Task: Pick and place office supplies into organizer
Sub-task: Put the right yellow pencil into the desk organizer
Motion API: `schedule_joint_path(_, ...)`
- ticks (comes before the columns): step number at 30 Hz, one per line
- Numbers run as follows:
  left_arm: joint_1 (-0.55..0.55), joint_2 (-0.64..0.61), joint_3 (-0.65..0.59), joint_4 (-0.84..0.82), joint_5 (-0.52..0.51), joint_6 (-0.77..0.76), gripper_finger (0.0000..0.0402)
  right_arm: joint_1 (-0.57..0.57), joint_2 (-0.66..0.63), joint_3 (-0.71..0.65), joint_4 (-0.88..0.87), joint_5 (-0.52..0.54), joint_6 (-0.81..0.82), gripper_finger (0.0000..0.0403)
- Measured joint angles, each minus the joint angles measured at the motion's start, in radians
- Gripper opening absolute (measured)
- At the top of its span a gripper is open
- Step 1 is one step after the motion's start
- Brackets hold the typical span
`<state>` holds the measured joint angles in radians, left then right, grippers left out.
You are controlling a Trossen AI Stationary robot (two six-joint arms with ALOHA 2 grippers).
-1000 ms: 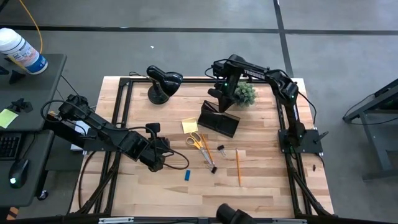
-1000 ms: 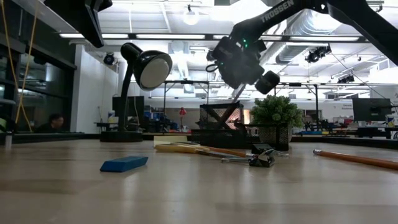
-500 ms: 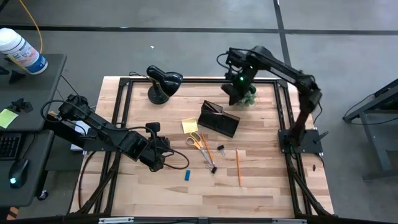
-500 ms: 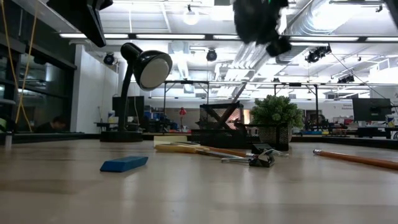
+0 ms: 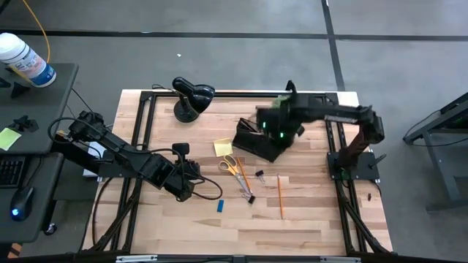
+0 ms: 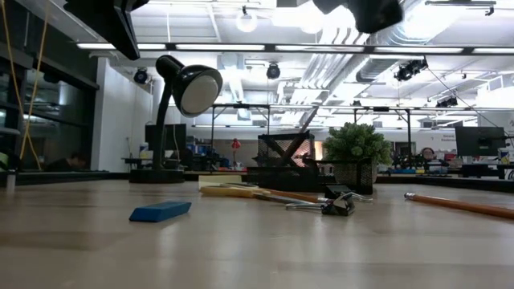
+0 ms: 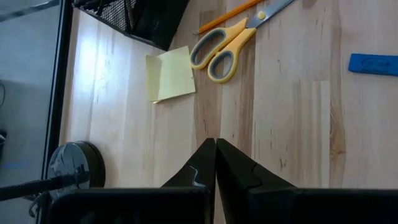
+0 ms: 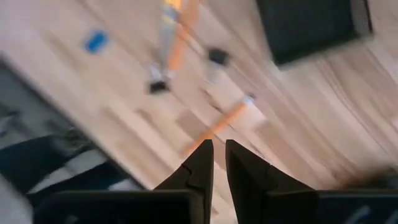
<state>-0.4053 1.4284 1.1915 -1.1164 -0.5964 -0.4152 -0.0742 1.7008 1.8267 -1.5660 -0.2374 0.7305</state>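
Above the mesh organizer [image 5: 257, 141] the right gripper [image 8: 214, 152] hangs empty, fingers nearly together, probably lining up on the loose pencil [image 8: 221, 124]; left gripper [image 7: 215, 149] parked, pressed together.

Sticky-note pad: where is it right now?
In the high view, the sticky-note pad lies flat on the table mid-way across, just left of the organizer and directly behind the scissors.

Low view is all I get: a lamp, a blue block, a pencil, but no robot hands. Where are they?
Observer: The left gripper is shut and empty, well up over bare wood on the table's left half, not far from the blue block.
Operator: And the other one?
Observer: The right gripper hangs high over the organizer, above your picture's top edge. It holds nothing, and its camera looks down on the pencil.
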Motion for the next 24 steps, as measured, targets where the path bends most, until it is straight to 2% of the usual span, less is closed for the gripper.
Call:
schedule_joint_path(3, 0.0, 0.0, 0.0, -0.002, 0.0, 0.0, 0.0002, 0.08, -0.003, -0.112, -0.004, 0.071, 0.074, 0.0034)
schedule_joint_path(8, 0.0, 0.0, 0.0, -0.003, 0.008, 0.014, 0.0001, 0.161, -0.038, -0.391, 0.065, 0.075, 0.27, 0.0025)
schedule_joint_path(12, 0.0, 0.0, 0.0, -0.003, 0.026, 0.057, 0.0003, 0.196, -0.092, -0.57, 0.3, 0.076, 0.455, 0.0017)
schedule_joint_path(18, 0.0, 0.0, 0.0, 0.0, 0.059, 0.079, 0.0001, 0.217, -0.197, -0.77, 0.693, 0.185, 0.712, 0.0005)
schedule_joint_path(24, 0.02, 0.0, 0.0, 0.027, 0.106, 0.097, 0.0003, 0.21, -0.218, -0.921, 0.745, 0.18, 0.828, 0.0005)
